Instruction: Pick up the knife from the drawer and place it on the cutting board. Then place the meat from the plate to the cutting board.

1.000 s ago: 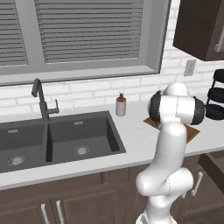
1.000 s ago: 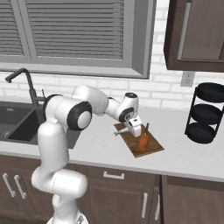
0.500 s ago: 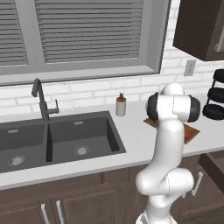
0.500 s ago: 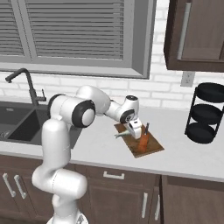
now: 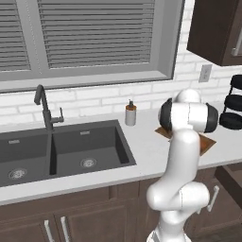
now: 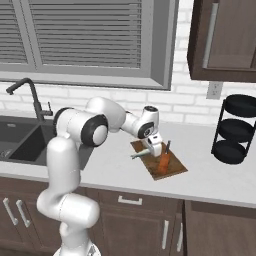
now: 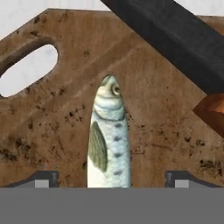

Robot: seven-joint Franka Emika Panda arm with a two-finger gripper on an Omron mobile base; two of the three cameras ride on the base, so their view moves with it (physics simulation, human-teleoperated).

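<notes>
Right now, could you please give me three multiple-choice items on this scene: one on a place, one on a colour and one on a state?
1. Where is the fish?
A. In the sink
B. Over the cutting board
C. On the black rack

2. What colour is the knife's handle?
A. Black
B. Blue
C. Green

3. How do the jaws stand?
A. Shut on the fish
B. Shut on the knife
C. Open

Answers:
1 B: the hand view shows the fish against the cutting board.
2 A: the knife on the board shows a black handle.
3 C: both tips stand wide of the fish.
</notes>
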